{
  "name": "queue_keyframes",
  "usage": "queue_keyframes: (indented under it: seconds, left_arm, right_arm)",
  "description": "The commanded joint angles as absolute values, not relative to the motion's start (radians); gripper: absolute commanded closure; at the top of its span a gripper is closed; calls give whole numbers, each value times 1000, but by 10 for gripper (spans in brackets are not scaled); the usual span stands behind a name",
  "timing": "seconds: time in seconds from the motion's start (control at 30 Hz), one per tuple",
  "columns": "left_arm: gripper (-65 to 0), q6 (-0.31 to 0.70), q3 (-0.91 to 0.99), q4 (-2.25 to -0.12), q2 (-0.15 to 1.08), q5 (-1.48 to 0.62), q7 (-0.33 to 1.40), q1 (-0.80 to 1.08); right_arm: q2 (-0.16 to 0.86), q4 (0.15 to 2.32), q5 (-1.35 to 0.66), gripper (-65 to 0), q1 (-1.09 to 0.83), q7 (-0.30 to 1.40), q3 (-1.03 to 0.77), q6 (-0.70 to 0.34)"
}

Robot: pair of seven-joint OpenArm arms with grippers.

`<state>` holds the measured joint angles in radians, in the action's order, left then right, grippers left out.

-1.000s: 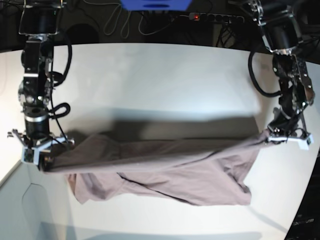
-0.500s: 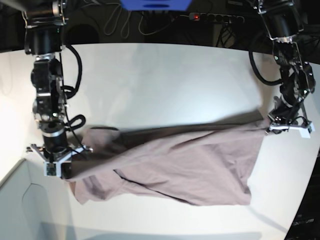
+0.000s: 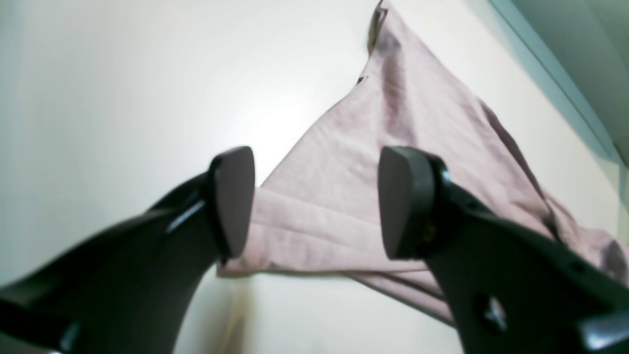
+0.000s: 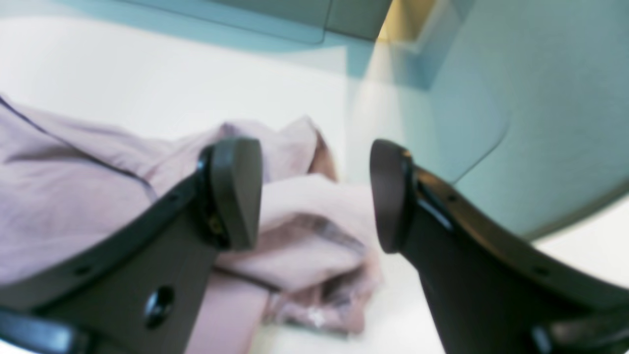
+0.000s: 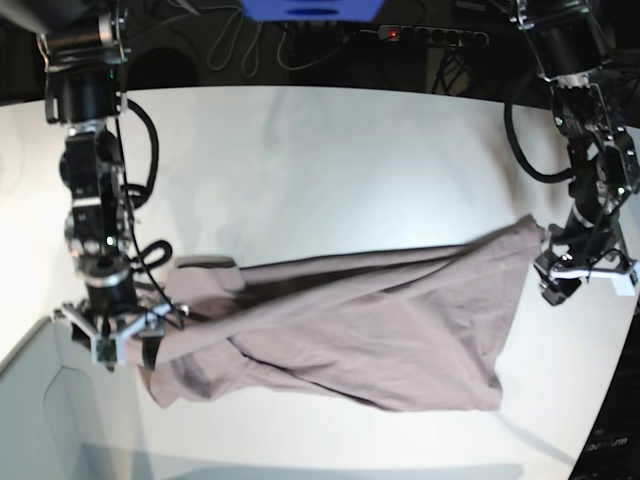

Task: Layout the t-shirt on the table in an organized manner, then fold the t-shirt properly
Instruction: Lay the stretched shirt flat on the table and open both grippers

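Table [image 5: 330, 160] white, wide. T-shirt [image 5: 350, 325] lies rumpled across its near half, stretched side to side, one corner near each arm. Left gripper [image 3: 314, 206] released, jaws spread, nothing between them, shirt corner beneath. Right gripper [image 4: 314, 196] likewise spread, bunched cloth below, nothing gripped.

text: none is showing legibly in any view
t-shirt [image 5: 370, 330]: no print or label is reading; cloth is showing plain mauve
table [image 5: 330, 170]: nothing is appearing written on it
blue object at top edge [image 5: 312, 9]: no marking is resolving
power strip [image 5: 432, 36]: only a red light is showing, no lettering
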<state>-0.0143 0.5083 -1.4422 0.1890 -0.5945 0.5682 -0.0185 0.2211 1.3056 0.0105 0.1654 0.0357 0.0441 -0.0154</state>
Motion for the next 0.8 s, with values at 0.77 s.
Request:
queue_keyframes:
  seconds: [0.77]
  left_arm:
    - [-389,-4,608,-1337,197,-604,552,25]
  right_arm:
    - [185,1075,7,-352,151,15,332,-13]
